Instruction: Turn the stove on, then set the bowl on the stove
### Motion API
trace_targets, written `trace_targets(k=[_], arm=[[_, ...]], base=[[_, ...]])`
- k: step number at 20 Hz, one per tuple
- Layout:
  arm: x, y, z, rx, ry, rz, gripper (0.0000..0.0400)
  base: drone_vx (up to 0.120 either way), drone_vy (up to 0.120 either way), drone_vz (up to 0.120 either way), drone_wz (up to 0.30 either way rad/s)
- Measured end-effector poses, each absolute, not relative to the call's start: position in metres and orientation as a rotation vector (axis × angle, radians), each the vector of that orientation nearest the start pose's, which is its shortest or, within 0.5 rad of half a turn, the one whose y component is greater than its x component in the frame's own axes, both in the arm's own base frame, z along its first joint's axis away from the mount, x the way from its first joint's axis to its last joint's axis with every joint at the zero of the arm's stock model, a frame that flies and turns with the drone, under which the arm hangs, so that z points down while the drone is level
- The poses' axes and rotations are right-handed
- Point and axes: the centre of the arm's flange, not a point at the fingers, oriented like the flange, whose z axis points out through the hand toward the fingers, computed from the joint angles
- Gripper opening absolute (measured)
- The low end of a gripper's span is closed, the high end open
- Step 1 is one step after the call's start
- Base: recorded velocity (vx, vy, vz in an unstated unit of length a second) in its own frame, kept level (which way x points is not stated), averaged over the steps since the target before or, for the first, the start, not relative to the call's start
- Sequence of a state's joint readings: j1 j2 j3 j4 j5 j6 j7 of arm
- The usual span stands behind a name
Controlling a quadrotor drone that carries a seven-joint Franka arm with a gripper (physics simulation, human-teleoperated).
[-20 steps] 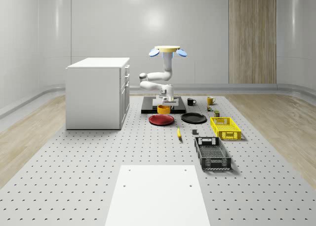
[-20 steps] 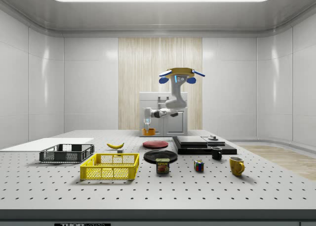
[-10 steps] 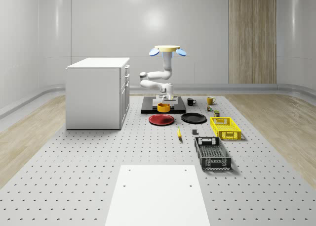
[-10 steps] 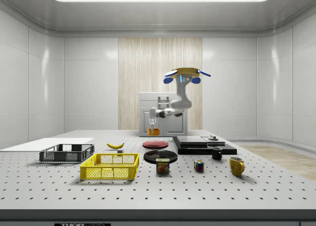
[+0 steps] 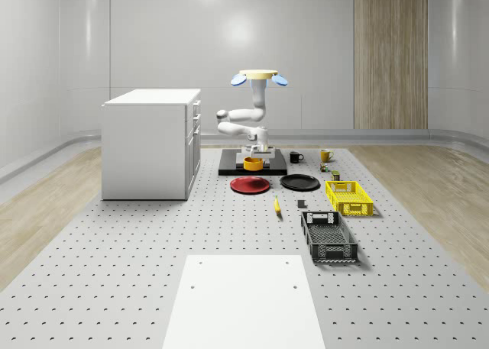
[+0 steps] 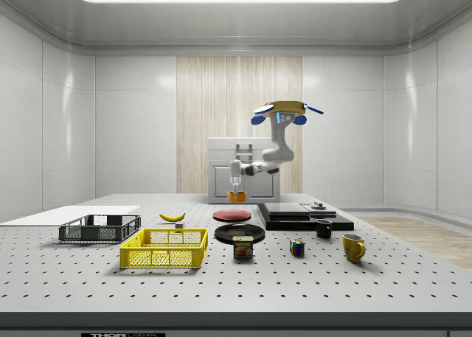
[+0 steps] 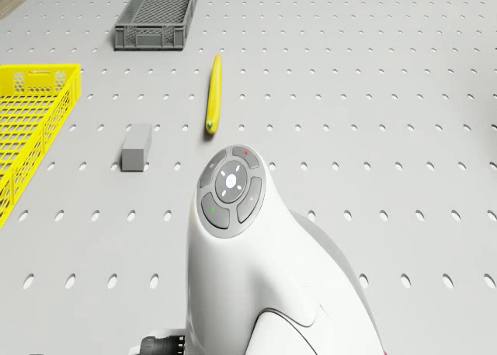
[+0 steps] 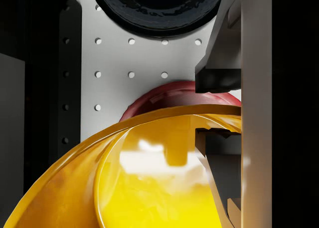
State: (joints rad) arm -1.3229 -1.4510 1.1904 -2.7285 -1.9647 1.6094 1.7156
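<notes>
The orange-yellow bowl (image 5: 253, 163) (image 6: 237, 197) hangs in the air off the table, with my gripper (image 5: 258, 152) (image 6: 236, 185) shut on its rim. In the wrist view the bowl (image 8: 149, 183) is close up, and one finger (image 8: 222, 78) is outside its rim while the other is inside. In the side view the bowl is just left of the flat black stove (image 6: 302, 215) (image 5: 229, 168), over the red plate (image 6: 232, 214) (image 8: 164, 96). The drone (image 5: 259, 76) (image 6: 280, 110) hovers above the stove's left end, its arm (image 7: 256, 277) reaching down.
A black plate (image 5: 299, 182) lies beside the red one. A yellow basket (image 5: 349, 197) (image 7: 31, 130), a black crate (image 5: 328, 237), a banana (image 7: 213, 93) and a grey block (image 7: 137, 147) lie in front. A white cabinet (image 5: 151, 143) stands beside the stove. Two mugs (image 6: 323, 228) (image 6: 353, 247) stand near it.
The drone and arm have carried the bowl towards the side view's right, closer to the stove. The bowl stays in the gripper.
</notes>
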Motion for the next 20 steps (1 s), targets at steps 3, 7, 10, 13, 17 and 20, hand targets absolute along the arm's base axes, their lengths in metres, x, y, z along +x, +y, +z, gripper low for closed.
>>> trace_targets(k=[3, 7, 10, 13, 17, 20], arm=[[0.3367, -0.0160, 0.5548, 0.001, -0.002, 0.775, 0.0102], [0.3367, -0.0160, 0.5548, 0.001, -0.002, 0.775, 0.0102], [0.3367, -0.0160, 0.5548, 0.001, -0.002, 0.775, 0.0102], [0.3367, -0.0160, 0.5548, 0.001, -0.002, 0.775, 0.0102], [0.3367, -0.0160, 0.5548, 0.001, -0.002, 0.775, 0.0102], [0.3367, -0.0160, 0.5548, 0.001, -0.002, 0.775, 0.0102]], base=[[-0.120, 0.000, 0.000, 0.000], [-0.120, 0.000, 0.000, 0.000], [-0.120, 0.000, 0.000, 0.000], [-0.120, 0.000, 0.000, 0.000], [-0.120, 0.000, 0.000, 0.000], [-0.120, 0.000, 0.000, 0.000]])
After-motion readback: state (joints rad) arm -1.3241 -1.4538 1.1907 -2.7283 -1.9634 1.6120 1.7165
